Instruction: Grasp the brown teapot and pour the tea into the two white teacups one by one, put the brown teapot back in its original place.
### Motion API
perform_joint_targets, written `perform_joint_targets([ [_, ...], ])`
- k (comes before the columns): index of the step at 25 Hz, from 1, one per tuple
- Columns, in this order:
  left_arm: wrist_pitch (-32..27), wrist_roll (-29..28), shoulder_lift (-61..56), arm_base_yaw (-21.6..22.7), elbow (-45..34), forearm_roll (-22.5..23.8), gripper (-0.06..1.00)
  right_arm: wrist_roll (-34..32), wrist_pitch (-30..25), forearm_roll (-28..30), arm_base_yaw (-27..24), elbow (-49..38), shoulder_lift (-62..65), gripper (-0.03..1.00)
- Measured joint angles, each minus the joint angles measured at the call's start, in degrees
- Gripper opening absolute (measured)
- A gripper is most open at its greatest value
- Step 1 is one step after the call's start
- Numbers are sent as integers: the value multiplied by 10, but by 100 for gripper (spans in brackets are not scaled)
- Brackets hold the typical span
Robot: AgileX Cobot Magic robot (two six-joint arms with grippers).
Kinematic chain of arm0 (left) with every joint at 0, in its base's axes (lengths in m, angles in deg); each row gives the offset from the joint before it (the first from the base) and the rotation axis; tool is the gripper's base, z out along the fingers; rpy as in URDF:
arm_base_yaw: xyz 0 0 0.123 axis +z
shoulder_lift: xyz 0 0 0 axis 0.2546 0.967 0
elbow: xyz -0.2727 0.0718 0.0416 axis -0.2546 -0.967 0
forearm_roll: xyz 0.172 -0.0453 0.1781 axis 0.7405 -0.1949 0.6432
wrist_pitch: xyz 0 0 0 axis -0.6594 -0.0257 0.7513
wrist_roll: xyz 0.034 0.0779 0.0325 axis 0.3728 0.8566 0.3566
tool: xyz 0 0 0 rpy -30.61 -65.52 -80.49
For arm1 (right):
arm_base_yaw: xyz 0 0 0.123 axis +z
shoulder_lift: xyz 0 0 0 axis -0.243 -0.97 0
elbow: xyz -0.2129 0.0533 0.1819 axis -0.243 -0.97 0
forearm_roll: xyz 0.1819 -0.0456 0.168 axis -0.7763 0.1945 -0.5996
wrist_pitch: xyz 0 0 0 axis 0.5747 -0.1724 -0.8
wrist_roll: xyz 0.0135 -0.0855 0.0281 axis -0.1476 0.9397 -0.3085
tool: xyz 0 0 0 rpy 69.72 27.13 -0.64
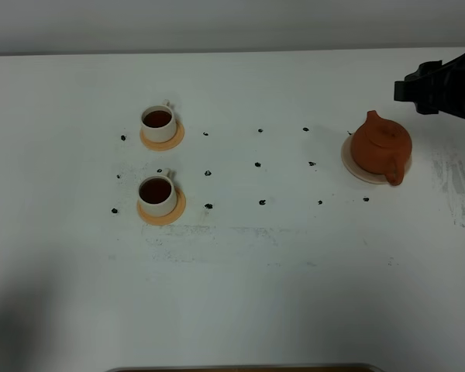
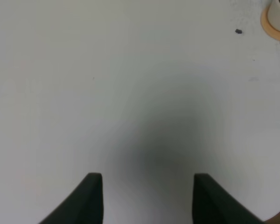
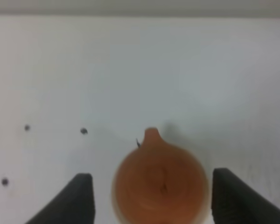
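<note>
My right gripper [image 3: 151, 196] released, jaws wide either side of the brown teapot [image 1: 380, 146], not touching, teapot upright on cream saucer [image 1: 349, 163] near table's right edge, both white teacups [image 1: 157, 123] filled on orange coasters [image 1: 162, 215] far left, my left gripper [image 2: 144, 198] spread over bare tabletop [image 1: 294, 271].

On the white tabletop [image 1: 294, 287]: one squat reddish-brown clay teapot [image 1: 380, 145] on one pale cream round saucer [image 1: 349, 159]; two small white cylindrical teacups [image 1: 158, 124] [image 1: 157, 195], each on one of two orange round coasters [image 1: 176, 138] [image 1: 175, 211]; roughly fifteen small black marks [image 1: 257, 165].
</note>
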Motion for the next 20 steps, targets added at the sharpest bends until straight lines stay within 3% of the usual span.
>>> perform_joint_targets([
  [6, 0, 0, 0, 0, 0, 0, 46, -2, 7, -24, 0, -2, 34, 56],
  [11, 0, 0, 0, 0, 0, 0, 46, 10, -13, -4, 0, -2, 170, 56],
  [20, 0, 1, 0, 0, 0, 0, 46, 14, -288, 55, 0, -2, 485, 56],
])
